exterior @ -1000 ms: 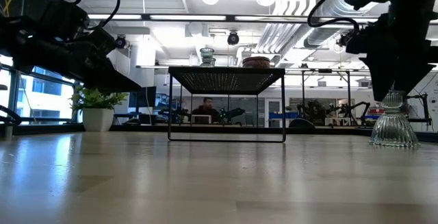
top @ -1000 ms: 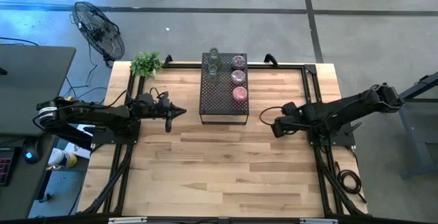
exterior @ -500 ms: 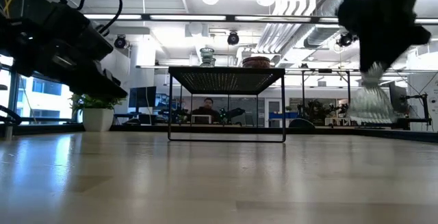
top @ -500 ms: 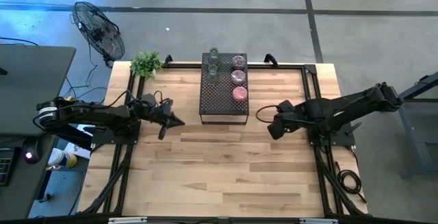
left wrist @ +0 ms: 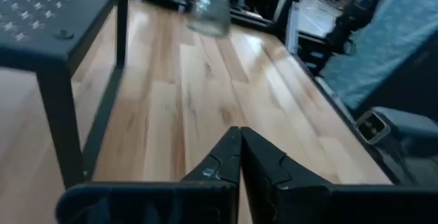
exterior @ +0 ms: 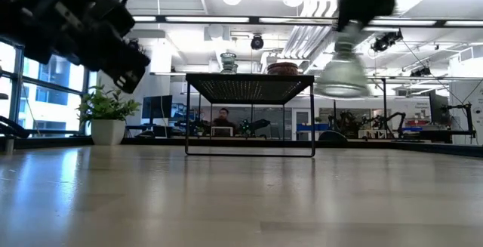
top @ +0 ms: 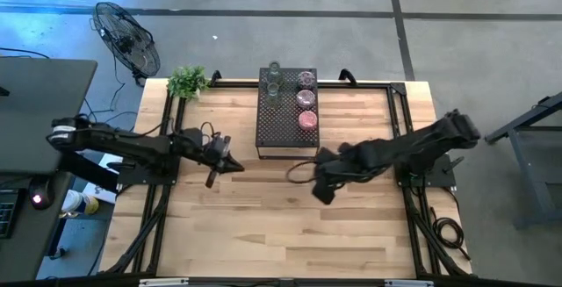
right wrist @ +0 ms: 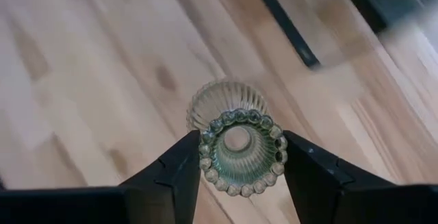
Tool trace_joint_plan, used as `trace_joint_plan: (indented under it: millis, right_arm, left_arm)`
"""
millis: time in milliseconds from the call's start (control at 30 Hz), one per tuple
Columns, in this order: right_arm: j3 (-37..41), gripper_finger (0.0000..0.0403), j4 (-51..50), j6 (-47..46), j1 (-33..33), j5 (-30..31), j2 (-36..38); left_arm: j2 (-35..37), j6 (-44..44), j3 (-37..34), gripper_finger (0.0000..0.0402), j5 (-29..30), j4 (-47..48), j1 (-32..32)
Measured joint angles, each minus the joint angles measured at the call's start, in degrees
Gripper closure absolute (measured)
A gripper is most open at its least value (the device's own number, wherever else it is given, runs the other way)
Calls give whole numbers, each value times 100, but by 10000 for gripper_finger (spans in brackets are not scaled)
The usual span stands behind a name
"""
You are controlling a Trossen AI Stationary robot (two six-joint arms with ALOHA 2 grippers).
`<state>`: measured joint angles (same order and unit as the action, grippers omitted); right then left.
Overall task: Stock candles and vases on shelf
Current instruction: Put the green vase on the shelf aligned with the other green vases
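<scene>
The black perforated shelf (top: 279, 131) stands at the table's far middle; it also shows in the low view (exterior: 250, 81). On its far end stand two clear vases (top: 273, 82) and three pink candles (top: 306, 99). My right gripper (top: 323, 184) is just near of the shelf's right corner, shut on a third clear ribbed vase (right wrist: 229, 107), which is held in the air (exterior: 343, 72). My left gripper (top: 234, 163) is shut and empty, left of the shelf and above the table; its closed fingers show in the left wrist view (left wrist: 239, 148). My right gripper pinches the vase's beaded top rim (right wrist: 205, 153) between its two fingers, one on each side. The fingers come from above, pointing down. The vase hangs upright below them with its wide ribbed foot (exterior: 341, 87) down, lifted clear of the table.
A leafy potted plant (top: 187, 81) stands at the table's far left corner. A floor fan (top: 127, 37) stands beyond the table. Bare wood lies near of the shelf (top: 281, 217). A person (exterior: 224, 118) sits in the room far behind.
My right gripper has lifted the vase off the table at the right and carried it toward the table's left and a little nearer, up to about shelf-top height. My left gripper has gone a little toward the near edge.
</scene>
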<state>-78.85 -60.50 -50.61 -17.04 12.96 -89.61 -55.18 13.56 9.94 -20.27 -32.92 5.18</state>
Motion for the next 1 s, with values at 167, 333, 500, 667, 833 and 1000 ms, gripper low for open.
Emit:
trace_joint_plan:
  millis: [167,333,500,667,833,1000]
  right_arm:
    - [-939,235,209,997,151,-179,-757]
    - [-1692,234,203,1784,240,-366,-1345]
    - [-2169,233,205,2295,243,-473,-1732]
    - [-2284,232,456,2555,241,-478,-1793]
    - [-2284,232,580,2768,241,-465,-1796]
    - [-2281,232,794,3001,241,-449,-1798]
  left_arm:
    - [-304,308,408,384,793,-14,-692]
    - [-942,471,979,312,1165,-42,-1208]
    - [-1776,494,1712,222,1456,-49,-1435]
    - [-2505,479,2253,164,1069,-483,-1435]
    - [-3059,324,2565,154,870,-823,-1435]
    - [-3448,242,2898,153,865,-839,-1438]
